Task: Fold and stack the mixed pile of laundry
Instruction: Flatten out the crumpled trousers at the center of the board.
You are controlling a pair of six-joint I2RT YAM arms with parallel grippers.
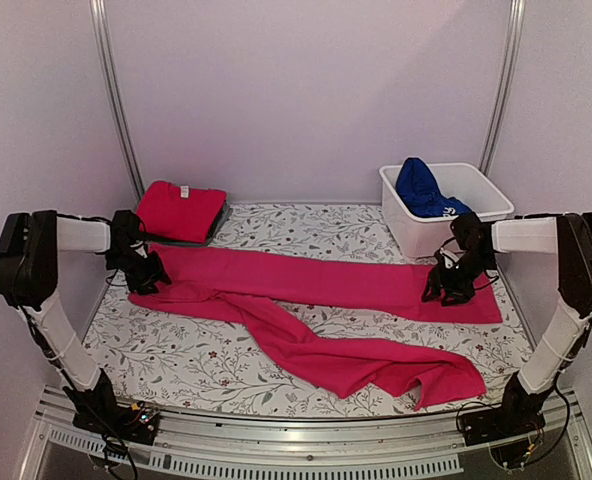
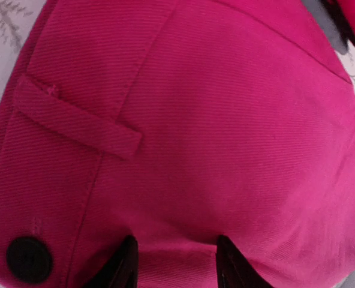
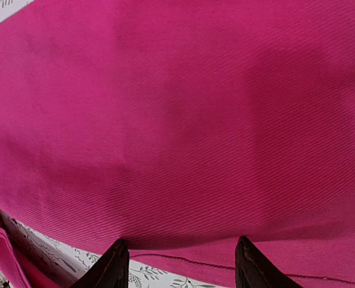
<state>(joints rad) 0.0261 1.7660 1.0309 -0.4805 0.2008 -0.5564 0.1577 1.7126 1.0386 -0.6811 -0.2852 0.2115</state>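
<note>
Straddling magenta pants [image 1: 306, 275] edges: L tool [image 2: 176, 243], R tool [image 3: 181, 241] both apart, maybe touching.

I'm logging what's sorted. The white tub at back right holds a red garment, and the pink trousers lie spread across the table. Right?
Not quite. The top external view shows the white tub holding a royal blue garment, not a red one. The pink trousers do lie spread across the table.
</note>
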